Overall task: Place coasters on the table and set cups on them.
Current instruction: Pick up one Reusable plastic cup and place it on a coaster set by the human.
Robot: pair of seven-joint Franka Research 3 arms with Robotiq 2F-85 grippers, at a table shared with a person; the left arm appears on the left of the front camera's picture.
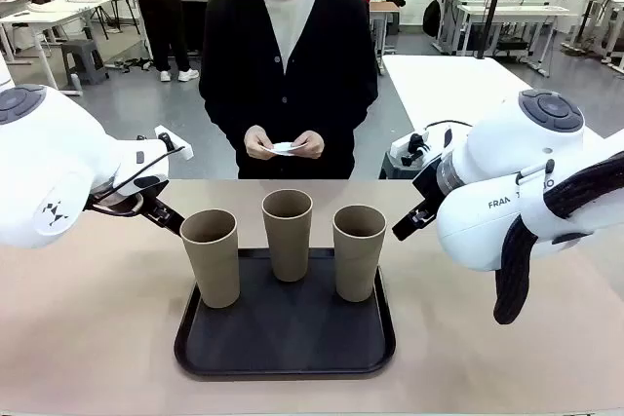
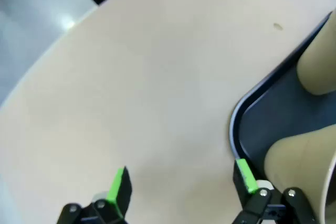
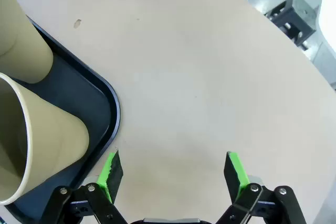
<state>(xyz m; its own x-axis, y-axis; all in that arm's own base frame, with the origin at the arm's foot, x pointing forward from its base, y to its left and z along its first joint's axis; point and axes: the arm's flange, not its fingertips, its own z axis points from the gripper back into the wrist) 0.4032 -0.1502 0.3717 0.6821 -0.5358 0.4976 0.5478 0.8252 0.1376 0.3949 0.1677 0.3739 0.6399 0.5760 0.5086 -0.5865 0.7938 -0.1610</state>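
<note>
Three taupe cups stand upright on a black tray (image 1: 283,358): the left cup (image 1: 212,256), the middle cup (image 1: 288,234) and the right cup (image 1: 358,251). Across the table (image 1: 88,338) a person holds the white coasters (image 1: 285,148) in both hands at waist height. My left gripper (image 2: 181,182) hangs open over bare tabletop just left of the tray, with a cup (image 2: 299,171) beside its right finger. My right gripper (image 3: 173,171) is open over the tabletop right of the tray (image 3: 107,114), a cup (image 3: 37,140) close to its left finger.
The tray sits at the middle near my side of the table. Bare tabletop lies to both sides of it (image 3: 210,77) and between it and the person. A white table (image 1: 448,85) stands behind at the right.
</note>
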